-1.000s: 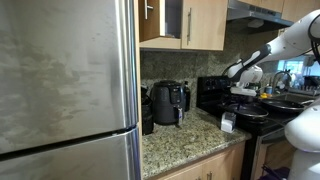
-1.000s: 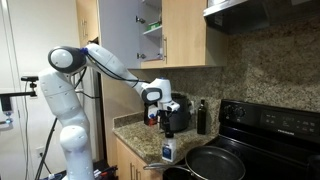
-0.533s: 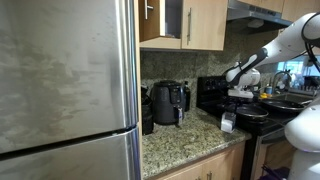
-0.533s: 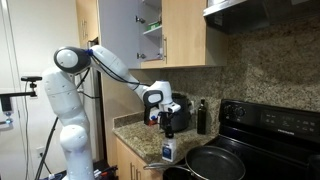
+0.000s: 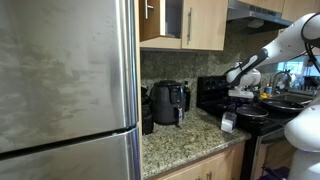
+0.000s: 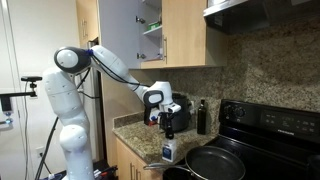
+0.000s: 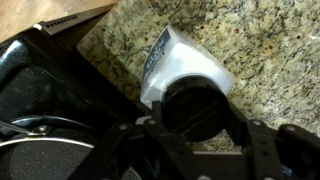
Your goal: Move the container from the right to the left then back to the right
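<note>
Granite worktop (image 7: 270,40) carries the whitish container (image 7: 185,72) beside the stove (image 7: 40,90), under the gripper (image 6: 162,115), whose jaws have closed partway and grip it; a pickup seems under way, calling for a straight lift.

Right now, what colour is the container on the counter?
Whitish, translucent; the container shows best in the wrist view.

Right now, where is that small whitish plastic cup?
In both exterior views, the small whitish translucent plastic container stands on the speckled granite countertop, near its front edge and right beside the black stove.
</note>
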Controlling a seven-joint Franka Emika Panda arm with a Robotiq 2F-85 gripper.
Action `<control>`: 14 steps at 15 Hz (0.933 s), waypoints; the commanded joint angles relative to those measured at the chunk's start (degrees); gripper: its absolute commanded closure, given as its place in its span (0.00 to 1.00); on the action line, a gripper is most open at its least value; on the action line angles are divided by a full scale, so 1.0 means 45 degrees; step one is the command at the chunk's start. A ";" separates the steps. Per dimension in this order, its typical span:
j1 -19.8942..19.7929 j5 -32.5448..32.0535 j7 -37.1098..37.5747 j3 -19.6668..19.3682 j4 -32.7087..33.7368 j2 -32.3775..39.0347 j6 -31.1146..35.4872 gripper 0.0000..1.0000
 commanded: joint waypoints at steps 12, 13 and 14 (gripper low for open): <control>0.2218 0.2146 -0.2762 0.1622 -0.0221 -0.3932 -0.3257 0.39; 0.2213 0.2149 -0.2785 0.1597 -0.0304 -0.4027 -0.3271 0.64; 0.2483 0.2346 -0.3067 0.1602 -0.0197 -0.3753 -0.3433 0.64</control>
